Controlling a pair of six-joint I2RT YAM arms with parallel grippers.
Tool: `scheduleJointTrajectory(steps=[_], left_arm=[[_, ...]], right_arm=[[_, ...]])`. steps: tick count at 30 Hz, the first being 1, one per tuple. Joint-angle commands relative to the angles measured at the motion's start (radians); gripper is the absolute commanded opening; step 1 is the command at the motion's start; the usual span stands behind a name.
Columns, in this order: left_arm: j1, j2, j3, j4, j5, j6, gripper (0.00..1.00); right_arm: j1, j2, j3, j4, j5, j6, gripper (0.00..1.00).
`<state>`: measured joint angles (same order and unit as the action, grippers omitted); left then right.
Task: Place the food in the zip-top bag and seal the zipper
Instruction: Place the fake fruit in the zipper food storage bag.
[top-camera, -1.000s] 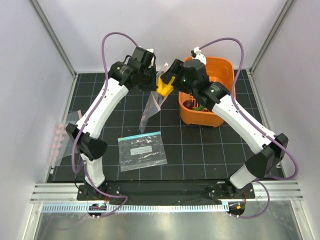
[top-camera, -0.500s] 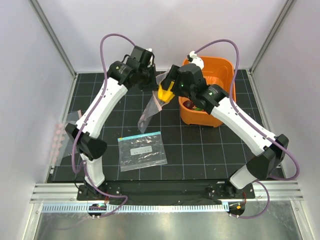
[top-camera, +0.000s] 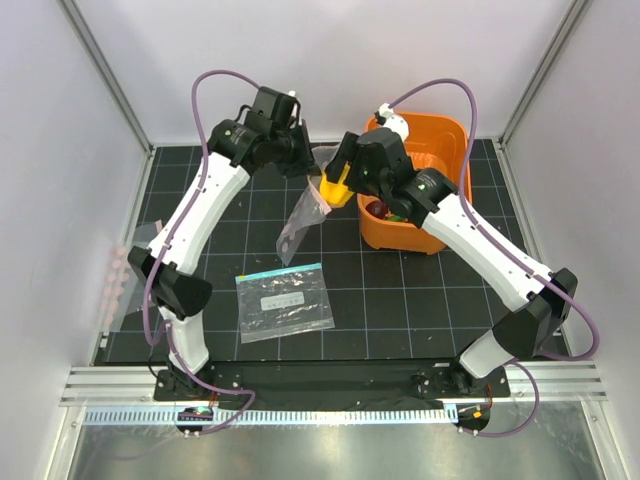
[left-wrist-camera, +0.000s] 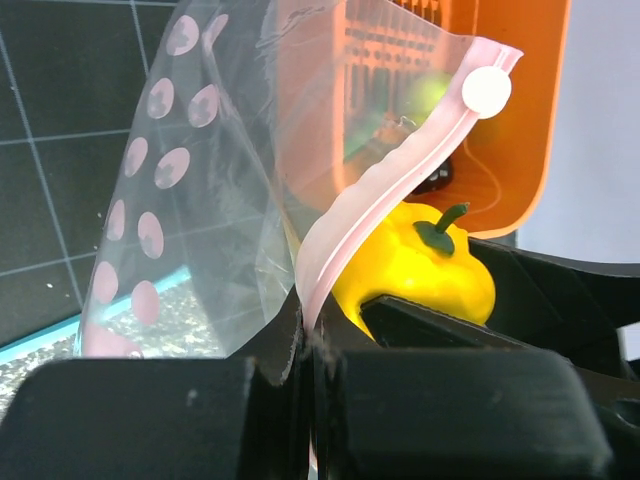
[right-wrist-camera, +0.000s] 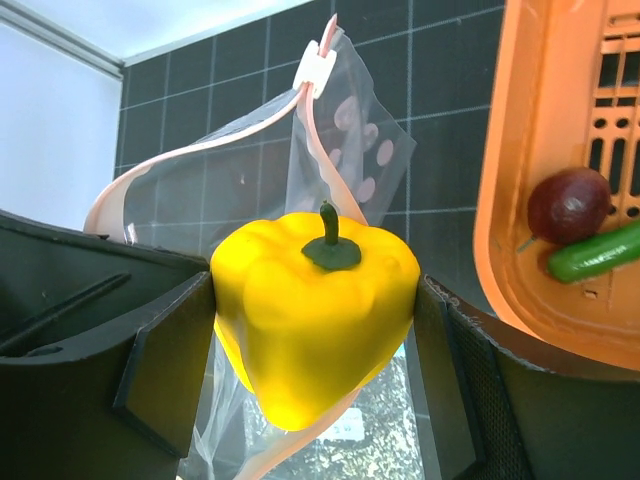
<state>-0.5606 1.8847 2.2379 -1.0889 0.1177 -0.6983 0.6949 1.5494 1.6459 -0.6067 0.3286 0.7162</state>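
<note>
Near the front of the black gridded table (top-camera: 400, 300) a clear bag with a teal strip and white label (top-camera: 285, 301) lies flat, well apart from both arms. Up and left of centre, the left gripper (left-wrist-camera: 306, 350) is pressed closed on the near lip of the zip-top bag (top-camera: 300, 215), which hangs from it with its pink-dotted body sagging toward the table. The zipper (left-wrist-camera: 400, 170) bows away from the pinch, so the mouth gapes, and its white slider (left-wrist-camera: 486, 91) sits at the far end. Just right of that lip is the yellow pepper (right-wrist-camera: 315, 300), stem up, clamped between the two fingers of the right gripper (right-wrist-camera: 315, 330) at the open mouth; whether it touches the plastic cannot be told. Farther right stands the orange basket (top-camera: 440, 135), with the dark maroon piece (right-wrist-camera: 568, 205) and the slim green chili (right-wrist-camera: 600, 250) lying side by side inside it.
</note>
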Motion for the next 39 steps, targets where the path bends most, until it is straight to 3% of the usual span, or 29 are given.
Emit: scheduleJointTrajectory(steps=[1,8,16,20,24,32,39], left_arm=[[0.019,-0.061,0.035,0.132,0.149,-0.076,0.0],[0.062,-0.062,0.035,0.176,0.221,-0.131,0.0],[0.068,-0.067,-0.012,0.237,0.292,-0.193,0.0],[0.073,-0.079,-0.07,0.268,0.318,-0.219,0.0],[0.073,-0.088,-0.084,0.268,0.323,-0.222,0.0],[0.073,-0.125,-0.164,0.32,0.349,-0.267,0.0],[0.082,-0.141,-0.196,0.331,0.347,-0.29,0.0]], right_arm=[[0.017,-0.026,-0.027,0.133,-0.103,-0.037,0.25],[0.017,-0.037,-0.092,0.171,-0.207,-0.089,0.25],[0.017,-0.058,-0.112,0.202,-0.211,-0.11,0.29],[0.017,-0.11,-0.167,0.292,-0.165,-0.104,0.31],[0.002,-0.115,-0.167,0.268,-0.077,-0.026,0.31],[0.0,-0.071,-0.064,0.203,-0.119,0.025,0.8],[0.0,-0.071,0.012,0.069,-0.094,0.031,1.0]])
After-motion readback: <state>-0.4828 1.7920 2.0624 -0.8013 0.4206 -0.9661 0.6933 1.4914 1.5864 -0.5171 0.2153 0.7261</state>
